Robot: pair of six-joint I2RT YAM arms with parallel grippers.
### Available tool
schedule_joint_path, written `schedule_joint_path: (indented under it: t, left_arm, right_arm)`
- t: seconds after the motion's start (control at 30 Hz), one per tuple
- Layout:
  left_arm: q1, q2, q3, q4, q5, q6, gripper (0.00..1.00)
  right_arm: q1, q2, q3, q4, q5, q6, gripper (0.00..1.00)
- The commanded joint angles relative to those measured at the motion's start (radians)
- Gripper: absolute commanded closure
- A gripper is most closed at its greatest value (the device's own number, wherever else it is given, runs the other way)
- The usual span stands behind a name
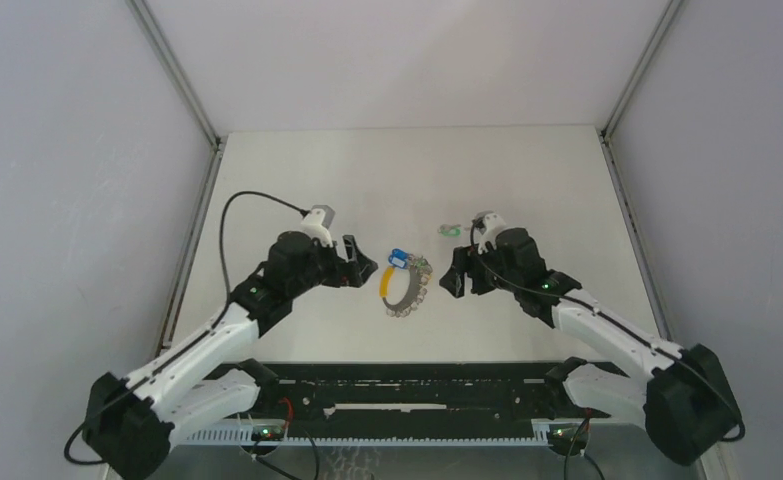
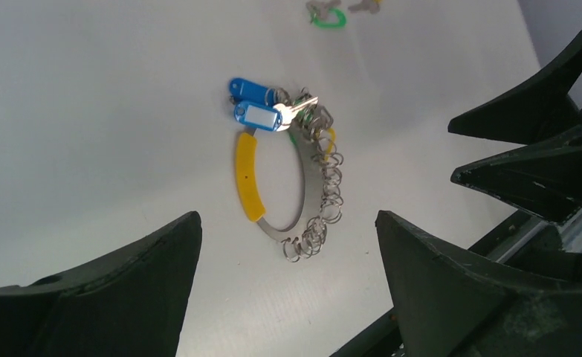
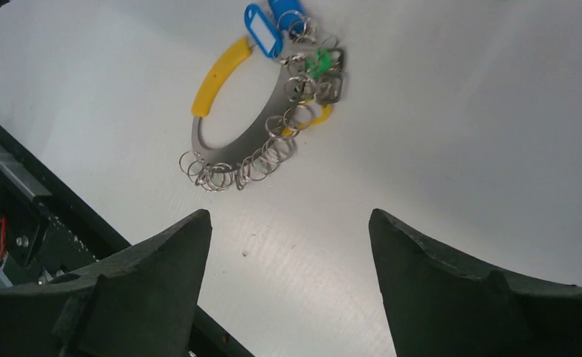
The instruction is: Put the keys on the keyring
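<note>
Jaws left and right gape wide, empty; keyring [image 1: 404, 287] lies between them, blue keys [image 1: 399, 256] at its 12 o'clock, green key [image 1: 451, 229] loose at 1 o'clock; a shallow pinch may skid it.

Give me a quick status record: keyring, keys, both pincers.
keyring: flat on the table, between the two pincers, untouched
blue-tagged keys: two, at the ring's far end, next to the yellow band
green tag: among the ring's small loops
loose green key: on the table beyond the right pincer, apart from the ring
left pincer: open, empty
right pincer: open, empty
</note>
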Motion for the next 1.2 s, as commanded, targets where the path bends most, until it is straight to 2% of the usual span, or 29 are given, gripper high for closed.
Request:
schedule_joint_path:
  t: [0.0, 0.13, 0.23, 0.43, 0.6, 0.87, 1.07, 1.17]
  left_arm:
    - [-0.047, 0.127, 0.03, 0.094, 0.012, -0.014, 0.09]
    - [-0.08, 0.251, 0.055, 0.151, 0.047, -0.012, 0.15]
    - [-0.094, 0.348, 0.075, 0.186, 0.08, -0.014, 0.23]
    - [-0.107, 0.5, 0.11, 0.192, 0.138, -0.004, 0.4]
    - [-0.11, 0.564, 0.105, 0.191, 0.15, -0.001, 0.45]
    - [-0.111, 0.623, 0.088, 0.178, 0.157, 0.011, 0.51]
    - [-0.11, 0.624, 0.074, 0.143, 0.128, 0.027, 0.52]
    - [-0.11, 0.61, 0.065, 0.117, 0.096, 0.039, 0.52]
  right_arm:
    - [0.042, 0.111, 0.032, 0.12, -0.049, -0.069, 0.25]
    - [0.075, 0.24, 0.081, 0.12, -0.1, -0.099, 0.36]
    - [0.106, 0.318, 0.107, 0.13, -0.107, -0.104, 0.44]
    - [0.134, 0.449, 0.163, 0.176, -0.127, -0.096, 0.5]
    - [0.139, 0.547, 0.229, 0.189, -0.154, -0.103, 0.56]
    - [0.13, 0.644, 0.325, 0.175, -0.146, -0.134, 0.57]
    - [0.091, 0.676, 0.352, 0.198, -0.102, -0.148, 0.54]
    - [0.086, 0.681, 0.374, 0.146, -0.074, -0.175, 0.53]
